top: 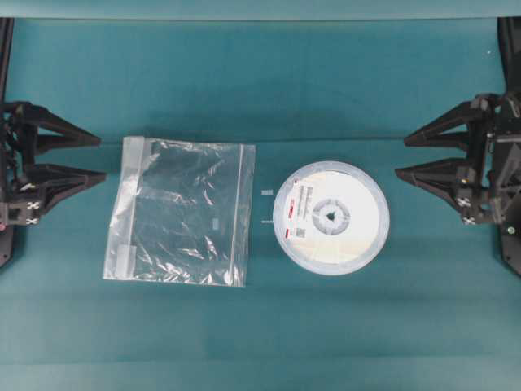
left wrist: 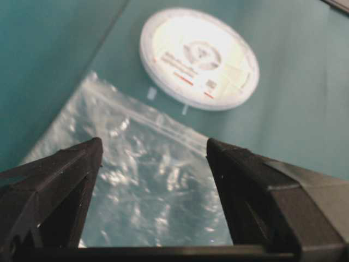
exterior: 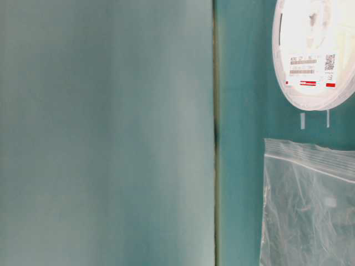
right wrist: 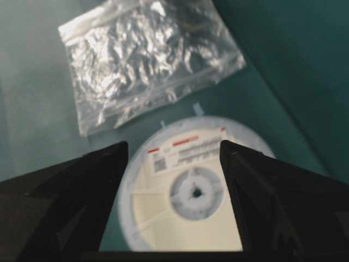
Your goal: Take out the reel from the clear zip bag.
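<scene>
Right of centre on the teal table (top: 260, 73) sits the reel (top: 331, 217), lying flat with its label side up and its grey hub showing, fully out in the open. Just beside it on the left, not touching, lies the clear zip bag (top: 181, 212), flat and crinkled, and it looks empty to me. One zip strip edge faces the reel, and two tiny pale scraps (top: 267, 193) sit in the gap between them.

So going by how things lie, the job looks pretty much done already, reel out and bag apart from it.

Both arms are parked at the far edges. The right gripper (top: 400, 155) has its jaws spread wide with nothing between them, and it points inward toward the reel, which is clearly the closer thing on that side. The left gripper (top: 102, 158) is spread wide and empty too, aimed at the bag on its own side, with the reel further off behind it. If anything needs touching again, the right arm has the shorter reach to the reel, left arm to the bag
</scene>
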Motion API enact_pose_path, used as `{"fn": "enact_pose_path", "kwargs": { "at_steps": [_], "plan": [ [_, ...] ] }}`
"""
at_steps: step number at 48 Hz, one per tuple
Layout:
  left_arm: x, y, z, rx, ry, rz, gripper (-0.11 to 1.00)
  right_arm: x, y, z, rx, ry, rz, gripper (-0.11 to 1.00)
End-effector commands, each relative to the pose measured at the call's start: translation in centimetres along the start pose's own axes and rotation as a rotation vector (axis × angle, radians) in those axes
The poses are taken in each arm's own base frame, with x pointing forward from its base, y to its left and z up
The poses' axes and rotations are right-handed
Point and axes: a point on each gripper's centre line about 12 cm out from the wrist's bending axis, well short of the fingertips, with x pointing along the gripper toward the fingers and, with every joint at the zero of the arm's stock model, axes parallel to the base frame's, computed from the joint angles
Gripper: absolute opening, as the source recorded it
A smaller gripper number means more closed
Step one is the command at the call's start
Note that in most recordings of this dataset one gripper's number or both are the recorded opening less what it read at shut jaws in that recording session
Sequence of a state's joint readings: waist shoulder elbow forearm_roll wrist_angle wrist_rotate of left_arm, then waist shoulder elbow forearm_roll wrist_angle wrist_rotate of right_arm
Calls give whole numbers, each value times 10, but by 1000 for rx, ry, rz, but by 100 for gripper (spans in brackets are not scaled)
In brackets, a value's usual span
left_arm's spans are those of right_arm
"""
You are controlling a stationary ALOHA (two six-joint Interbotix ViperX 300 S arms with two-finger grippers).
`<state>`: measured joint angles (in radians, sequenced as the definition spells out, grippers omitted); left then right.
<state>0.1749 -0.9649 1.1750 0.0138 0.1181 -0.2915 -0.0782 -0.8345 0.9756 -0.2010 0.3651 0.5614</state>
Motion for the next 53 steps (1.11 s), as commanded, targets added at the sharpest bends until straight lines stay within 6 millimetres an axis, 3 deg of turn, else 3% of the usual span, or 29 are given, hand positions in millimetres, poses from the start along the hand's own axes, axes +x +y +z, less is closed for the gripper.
{"fn": "enact_pose_path", "kwargs": {
  "at_steps": [1, 53],
  "plan": [
    [-3, -3, 11, 37, -35, -11, 85, -3, 4, 5, -81, -39, 15, 85],
    [-3, -4, 10, 49, -35, -13, 84, 0, 4, 1, -142, -65, 28, 85]
  ]
}}
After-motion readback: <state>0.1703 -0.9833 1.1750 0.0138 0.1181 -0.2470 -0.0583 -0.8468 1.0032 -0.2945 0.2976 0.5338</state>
